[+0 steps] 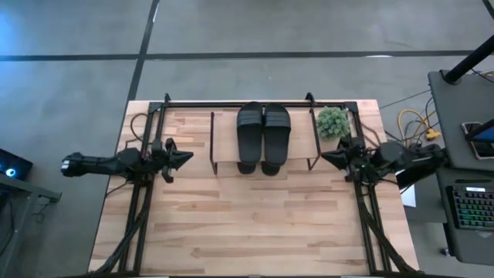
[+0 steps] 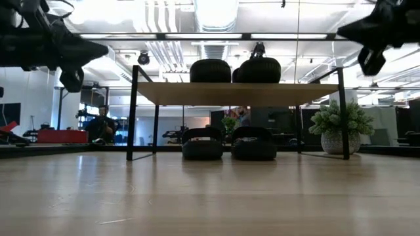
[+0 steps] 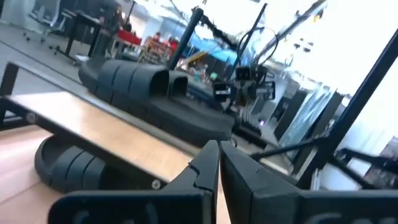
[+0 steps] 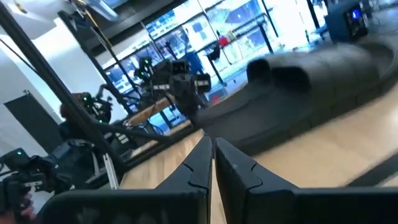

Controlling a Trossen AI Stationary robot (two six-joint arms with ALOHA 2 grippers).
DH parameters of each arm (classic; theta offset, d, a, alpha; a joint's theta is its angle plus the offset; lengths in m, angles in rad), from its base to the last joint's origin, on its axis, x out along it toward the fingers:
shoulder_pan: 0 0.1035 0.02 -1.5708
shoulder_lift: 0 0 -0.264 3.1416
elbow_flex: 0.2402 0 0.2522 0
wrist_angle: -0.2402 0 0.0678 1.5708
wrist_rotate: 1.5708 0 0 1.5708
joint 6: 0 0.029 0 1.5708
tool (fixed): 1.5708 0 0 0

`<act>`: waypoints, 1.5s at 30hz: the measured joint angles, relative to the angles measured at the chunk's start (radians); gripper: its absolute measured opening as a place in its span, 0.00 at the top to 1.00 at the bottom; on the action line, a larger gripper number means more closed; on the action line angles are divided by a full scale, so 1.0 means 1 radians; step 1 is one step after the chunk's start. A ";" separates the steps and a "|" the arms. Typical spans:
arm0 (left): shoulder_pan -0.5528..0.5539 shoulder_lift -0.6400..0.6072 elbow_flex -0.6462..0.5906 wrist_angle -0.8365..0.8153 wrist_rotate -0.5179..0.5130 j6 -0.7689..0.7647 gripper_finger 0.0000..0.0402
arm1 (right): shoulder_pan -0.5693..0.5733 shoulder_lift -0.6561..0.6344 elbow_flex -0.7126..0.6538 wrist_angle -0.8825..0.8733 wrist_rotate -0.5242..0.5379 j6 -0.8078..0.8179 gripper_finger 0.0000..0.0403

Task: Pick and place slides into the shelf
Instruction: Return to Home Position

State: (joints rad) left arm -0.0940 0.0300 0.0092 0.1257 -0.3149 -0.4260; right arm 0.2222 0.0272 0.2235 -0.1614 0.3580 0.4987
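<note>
The shelf [image 1: 301,143] stands at the table's far middle, a light wooden board on thin black wire legs [image 2: 133,111]. Two black slides [image 1: 263,127] lie side by side on its top board; in the low view they show as two dark humps [image 2: 234,70]. Two more slides [image 2: 228,143] rest on the tabletop under the board. My left gripper [image 1: 188,158] is shut and empty, held above the table left of the shelf. My right gripper [image 1: 324,157] is shut and empty, held above the table right of the shelf.
A small potted plant [image 1: 333,123] stands at the shelf's right end, close to my right gripper. Black frame rails [image 1: 255,104] run along the table's far edge and sides. Bare wooden tabletop [image 1: 255,224] lies in front of the shelf.
</note>
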 joint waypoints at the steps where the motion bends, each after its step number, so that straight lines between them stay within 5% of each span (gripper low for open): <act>1: 0.000 -0.002 0.000 -0.003 0.008 0.009 1.00 | 0.000 0.001 -0.021 0.022 0.001 0.007 0.97; 10: 0.000 0.000 -0.001 -0.012 0.174 0.072 1.00 | 0.000 -0.027 -0.178 0.247 0.000 0.025 0.97; 45: 0.000 0.027 -0.002 -0.058 0.177 0.068 1.00 | 0.000 0.016 -0.214 0.222 0.043 0.095 0.97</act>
State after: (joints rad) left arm -0.0937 0.0567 0.0071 0.0677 -0.1383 -0.3584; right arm 0.2218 0.0431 0.0093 0.0605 0.4015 0.5934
